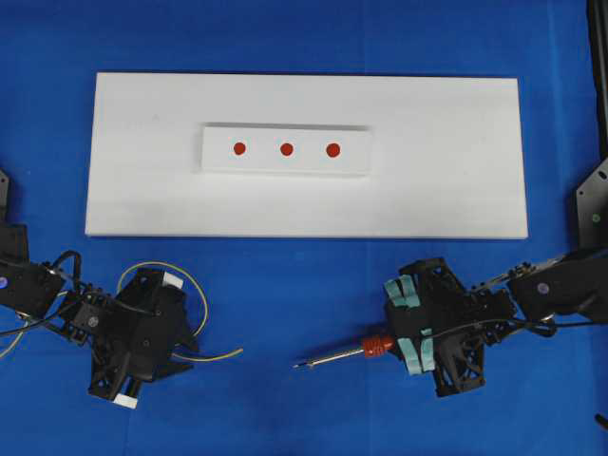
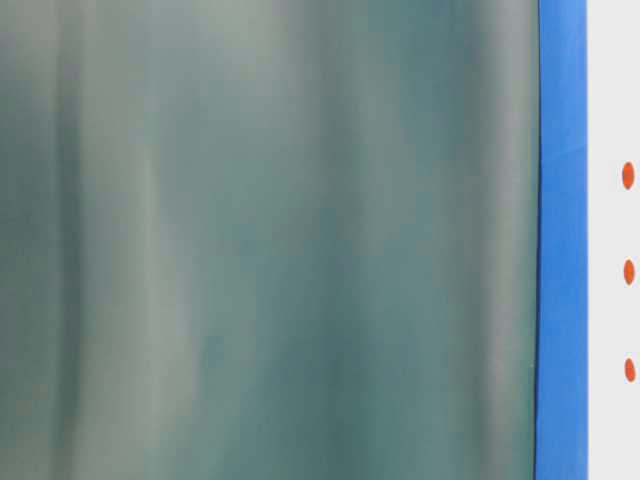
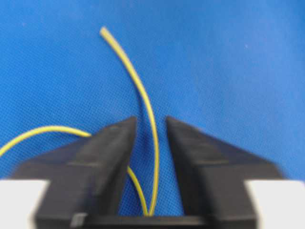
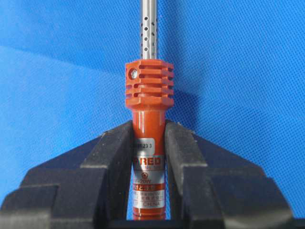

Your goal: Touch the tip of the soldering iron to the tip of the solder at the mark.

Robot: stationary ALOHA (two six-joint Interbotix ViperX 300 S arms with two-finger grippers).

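Yellow solder (image 3: 143, 95) loose between spread left jaws; right jaws pinching soldering iron (image 4: 148, 143); overhead perhaps likewise.

L gripper (image 1: 176, 318) jaws apart; R gripper (image 1: 414, 323) clamped.

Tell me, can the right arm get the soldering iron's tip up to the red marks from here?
Probably yes. The right gripper grips the soldering iron, and only bare blue cloth and white board lie before the red marks.
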